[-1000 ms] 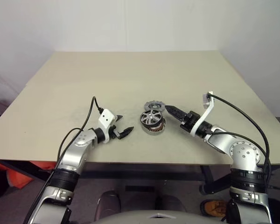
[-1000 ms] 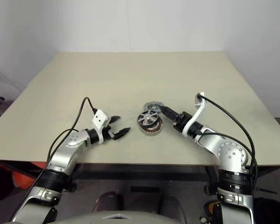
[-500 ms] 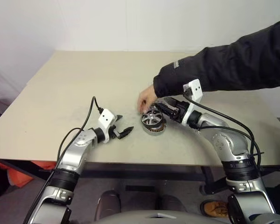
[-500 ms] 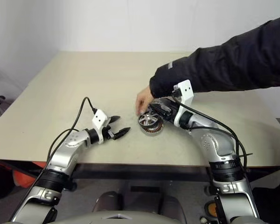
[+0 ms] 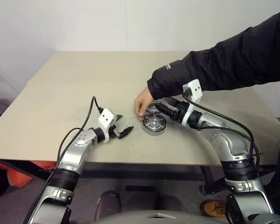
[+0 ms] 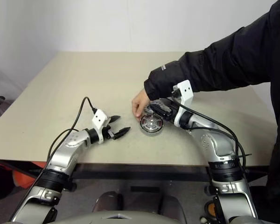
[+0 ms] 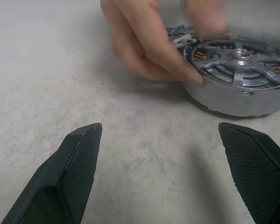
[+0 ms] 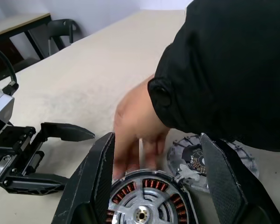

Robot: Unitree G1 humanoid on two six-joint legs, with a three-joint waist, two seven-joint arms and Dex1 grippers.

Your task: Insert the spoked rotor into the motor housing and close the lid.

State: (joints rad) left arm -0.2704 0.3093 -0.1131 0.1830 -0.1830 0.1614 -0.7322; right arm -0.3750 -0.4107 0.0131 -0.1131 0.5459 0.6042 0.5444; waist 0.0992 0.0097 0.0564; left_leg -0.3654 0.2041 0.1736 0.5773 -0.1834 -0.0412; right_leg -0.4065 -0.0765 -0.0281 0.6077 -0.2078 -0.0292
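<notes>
Both pairs of black fingers stand apart and hold nothing: the left gripper waits left of centre in the head view, the right gripper reaches in from the right above the motor housing. The spoked rotor already sits in it, copper windings showing between the spokes. A person's hand touches its rim, probably seating it. Behind lies a grey toothed disc, apparently the lid, not yet on.

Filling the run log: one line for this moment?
left gripper: open, idle | right gripper: open by motor housing | person's hand: on housing | lid: behind
</notes>
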